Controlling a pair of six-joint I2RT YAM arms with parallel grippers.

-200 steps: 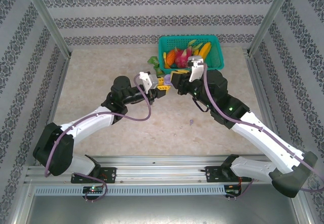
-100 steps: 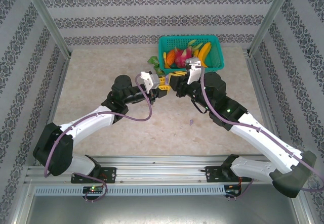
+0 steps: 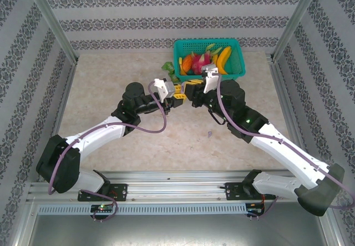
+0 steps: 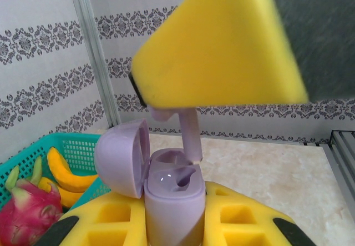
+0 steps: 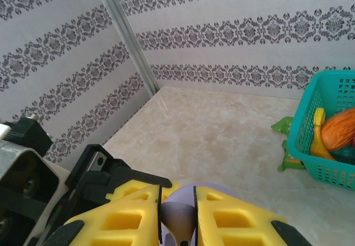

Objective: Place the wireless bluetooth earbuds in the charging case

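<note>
Two robot arms meet above the back middle of the worktop [image 3: 105, 74], just in front of a teal basket. On the left, the left gripper [image 3: 175, 94] has its yellow fingers [image 4: 83, 218] clamped tight against the sides of a purple charging case [image 4: 172, 204], holding it upright off the worktop. The case's lid [image 4: 122, 157] is hinged open and leans to the left. Directly above the case a purple earbud [image 4: 189, 132] hangs stem down, its tip at the right-hand socket; it is hard to tell if it touches the socket.

The right gripper [image 3: 192, 86] is pinched closed on that earbud, which its own wrist camera shows wedged in the narrow gap between two yellow fingers.

Further right, toward the near edge, a loose earbud [image 3: 209, 134], tiny and purple, lies alone on the worktop, well apart from both grippers.

The basket [image 3: 199, 41] sits at the back edge, right of centre, holding toy fruit [image 3: 223, 59]. A green item [image 3: 168, 67] lies just beside its left wall.
</note>
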